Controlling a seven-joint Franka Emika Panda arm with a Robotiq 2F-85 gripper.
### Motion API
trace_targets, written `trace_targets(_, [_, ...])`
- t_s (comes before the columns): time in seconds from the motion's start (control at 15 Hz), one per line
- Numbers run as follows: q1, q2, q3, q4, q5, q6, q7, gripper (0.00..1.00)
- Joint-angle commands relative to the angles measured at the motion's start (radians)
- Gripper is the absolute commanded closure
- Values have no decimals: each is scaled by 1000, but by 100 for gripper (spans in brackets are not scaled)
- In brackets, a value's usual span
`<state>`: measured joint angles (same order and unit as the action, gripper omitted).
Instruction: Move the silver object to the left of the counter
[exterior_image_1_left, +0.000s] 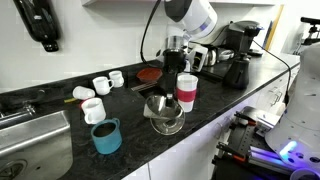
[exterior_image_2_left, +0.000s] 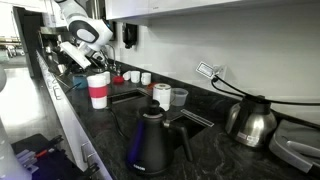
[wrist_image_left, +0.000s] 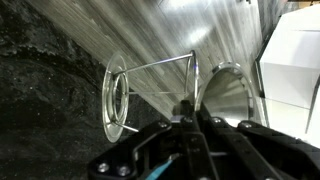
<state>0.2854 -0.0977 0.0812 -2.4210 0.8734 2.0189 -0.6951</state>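
1. The gripper (wrist_image_left: 190, 118) fills the bottom of the wrist view, jaws drawn almost together. They seem clenched on the thin rim of the silver object (wrist_image_left: 226, 95), though the bite itself is hard to make out.
2. The silver object is mid-counter under the arm in an exterior view (exterior_image_1_left: 165, 114), just beside the red-and-white cup (exterior_image_1_left: 186, 93). It hangs clear above the stone.
3. Step in hand, by the look of it: the grasp is made and the carry is under way. The next move calls for setting it down about where it is and letting go. It must clear the blue mug (exterior_image_1_left: 106, 136) and not nudge the red-and-white cup.
4. The count, nearest first, in that exterior view:
   - one blue mug
   - one silver object
   - one red-and-white cup
   - four small white cups (exterior_image_1_left: 92, 108) grouped behind
   - one red disc (exterior_image_1_left: 148, 73)
   - one coffee machine (exterior_image_1_left: 236, 52) at the far end
5. The opposite angle adds one black kettle (exterior_image_2_left: 150, 140) up front and one steel kettle (exterior_image_2_left: 250, 120) farther along.
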Motion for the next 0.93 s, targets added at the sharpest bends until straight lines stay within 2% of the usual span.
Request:
trace_targets(0.0, [-34,0,33,1,2,-4,-1,93])
trace_targets(0.07, [-34,0,33,1,2,-4,-1,93])
trace_targets(0.13, [-34,0,33,1,2,-4,-1,98])
trace_targets(0.47, [-47,31,30,51,-80,-58,-16,98])
trace_targets(0.87, [-62,102,26,179,-137,-224,-103,98])
